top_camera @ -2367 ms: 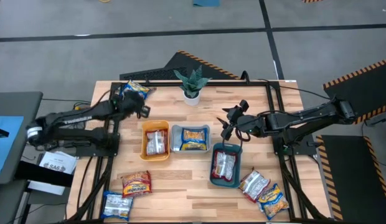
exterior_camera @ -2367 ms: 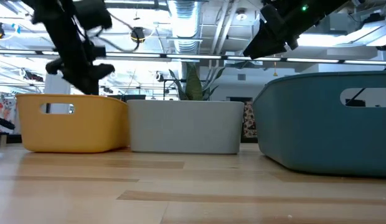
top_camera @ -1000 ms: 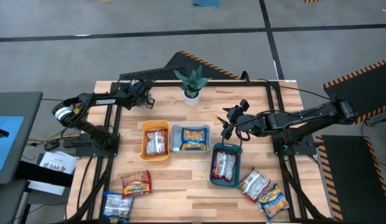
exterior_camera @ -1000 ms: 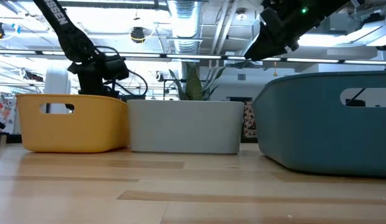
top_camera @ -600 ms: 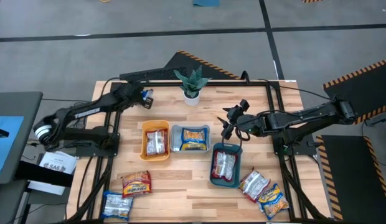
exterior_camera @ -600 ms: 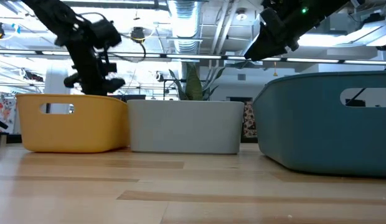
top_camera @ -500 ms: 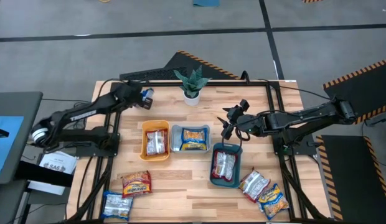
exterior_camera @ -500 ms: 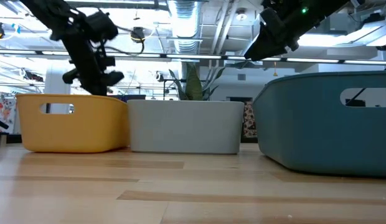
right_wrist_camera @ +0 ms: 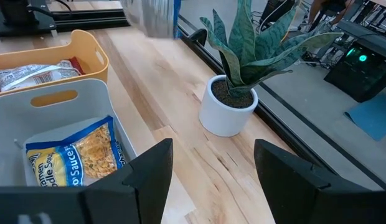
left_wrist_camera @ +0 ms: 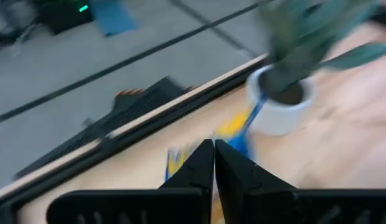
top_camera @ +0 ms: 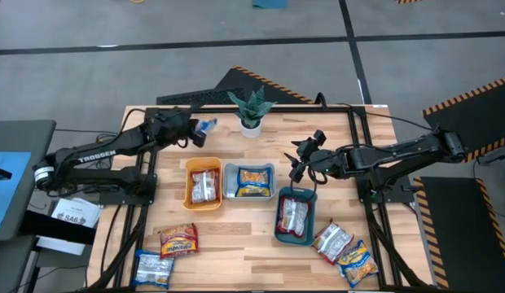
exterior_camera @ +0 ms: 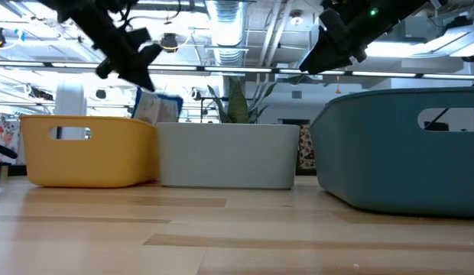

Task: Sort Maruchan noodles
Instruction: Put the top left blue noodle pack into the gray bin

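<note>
Surface: wooden table (top_camera: 236, 236), three trays mid-table.
My left gripper (top_camera: 191, 130): far-left, fingers pinched on a yellow-and-blue packet (top_camera: 205, 125), beside the plant (top_camera: 251, 110).
Risk: thin grip; packet may slip before the grey tray (top_camera: 228, 181).
Right gripper (top_camera: 300, 163): waiting, open, behind teal tray (top_camera: 278, 230).

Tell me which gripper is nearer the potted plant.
Right. The left gripper sits just beside the potted plant, holding a yellow-and-blue packet; the right gripper hovers nearer, behind the teal tray.
</note>
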`<state>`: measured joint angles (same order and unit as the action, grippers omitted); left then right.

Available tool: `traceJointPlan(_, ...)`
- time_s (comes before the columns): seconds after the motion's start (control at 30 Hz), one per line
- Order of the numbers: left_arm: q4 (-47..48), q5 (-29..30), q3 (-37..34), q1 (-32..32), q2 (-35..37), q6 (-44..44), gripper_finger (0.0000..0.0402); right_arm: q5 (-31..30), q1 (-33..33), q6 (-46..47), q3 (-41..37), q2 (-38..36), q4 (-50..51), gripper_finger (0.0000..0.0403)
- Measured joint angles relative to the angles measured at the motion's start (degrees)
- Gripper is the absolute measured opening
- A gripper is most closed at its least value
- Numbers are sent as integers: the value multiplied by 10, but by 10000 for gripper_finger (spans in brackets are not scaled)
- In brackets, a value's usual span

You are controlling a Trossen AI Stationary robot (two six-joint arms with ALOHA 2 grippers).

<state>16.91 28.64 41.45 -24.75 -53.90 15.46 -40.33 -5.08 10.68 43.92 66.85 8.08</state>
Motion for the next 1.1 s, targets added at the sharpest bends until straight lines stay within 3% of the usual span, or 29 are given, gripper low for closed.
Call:
traceJointPlan(0.33, -42, 0, 69, 149, -6, -35, 0, 0, 0, 0, 0, 0, 0, 248)
traceJointPlan(0.47, -36, 22, 71, 161, -6, -53, 0, 0, 0, 0, 0, 0, 0, 248)
traceJointPlan(0.6, -3, 6, 71, 109, -23, -41, 0, 0, 0, 4, 0, 0, 0, 248)
traceJointPlan(0.73, 19, -74, 71, 28, -64, -42, 17, 0, 0, 5, 0, 0, 0, 248)
traceJointPlan(0.93, 22, -160, 71, -58, -149, -47, 77, 0, 0, 4, 0, 0, 6, 248)
traceJointPlan(1.1, 42, -198, 71, -102, -223, -27, 128, 0, 0, 4, 0, 0, 6, 248)
